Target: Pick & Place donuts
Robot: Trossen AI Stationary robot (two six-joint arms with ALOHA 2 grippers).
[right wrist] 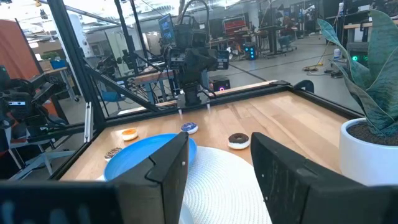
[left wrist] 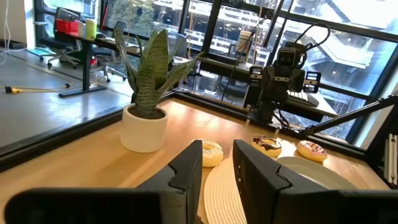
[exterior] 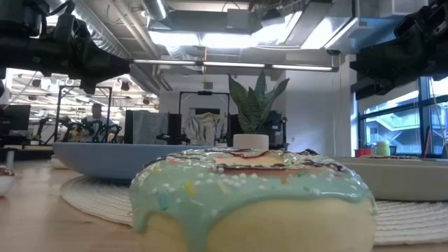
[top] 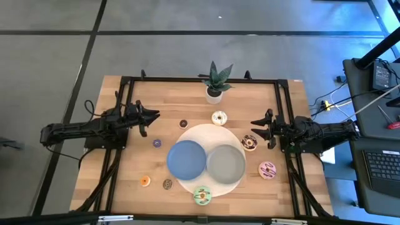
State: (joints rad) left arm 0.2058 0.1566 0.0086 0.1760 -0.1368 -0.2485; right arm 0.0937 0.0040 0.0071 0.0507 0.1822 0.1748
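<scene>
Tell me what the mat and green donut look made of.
Mat: looks like woven fibre, matte cream, judging by its ribbed concentric rings. Green donut: pale matte base like foam or soft plastic, under smooth mint icing with sprinkles; real or toy, unclear.

Both arms are hovering at opposite table sides — the left gripper (top: pixel 152 117) and right gripper (top: pixel 255 123) (fingers parted) are facing inward.

eight donuts (top: pixel 219 118), seemingly, two plates (top: pixel 185 158)
</scene>
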